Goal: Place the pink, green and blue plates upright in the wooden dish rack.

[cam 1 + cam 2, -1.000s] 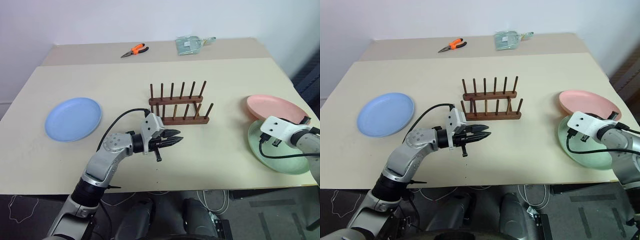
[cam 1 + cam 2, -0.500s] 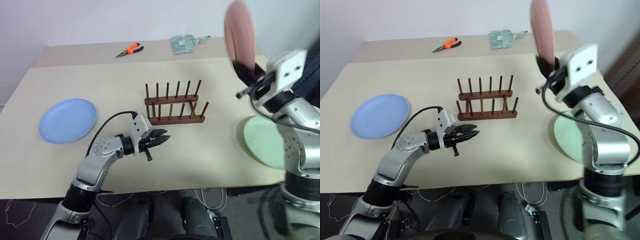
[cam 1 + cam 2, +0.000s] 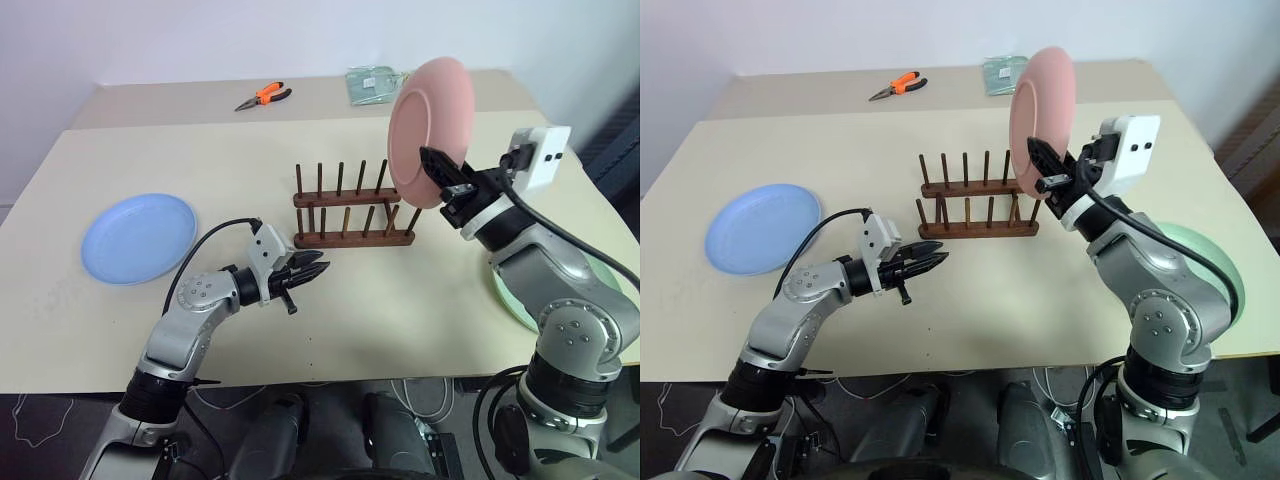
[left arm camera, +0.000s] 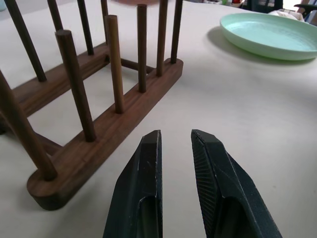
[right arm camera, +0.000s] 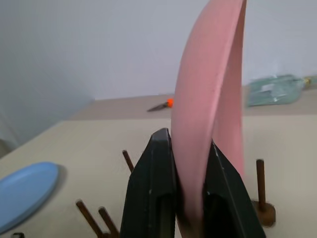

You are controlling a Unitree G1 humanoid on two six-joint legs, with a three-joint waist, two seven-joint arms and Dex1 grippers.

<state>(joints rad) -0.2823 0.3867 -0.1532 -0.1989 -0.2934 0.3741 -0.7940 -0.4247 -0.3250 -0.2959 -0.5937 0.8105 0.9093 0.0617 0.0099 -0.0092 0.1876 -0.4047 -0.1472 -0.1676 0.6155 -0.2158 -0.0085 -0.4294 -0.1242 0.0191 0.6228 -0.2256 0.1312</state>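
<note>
Pink plate (image 3: 428,132) clamped upright in right gripper (image 3: 447,185) jaws; left gripper (image 3: 312,272) jaws slightly apart, empty

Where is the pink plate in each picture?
Left eye view: pink plate upright, held by the right hand above the rack.
Right eye view: above the rack's right end.
Left wrist view: I can't spot it for sure.
Right wrist view: pinched between the black fingers.
Shared landmark: the rack.

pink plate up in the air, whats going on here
The right tool holds the pink plate on edge by its rim, above the right end of the wooden dish rack, which has no plates in it. The left tool hovers in front of the rack, holding nothing. The blue plate and green plate lie flat on the table.
</note>
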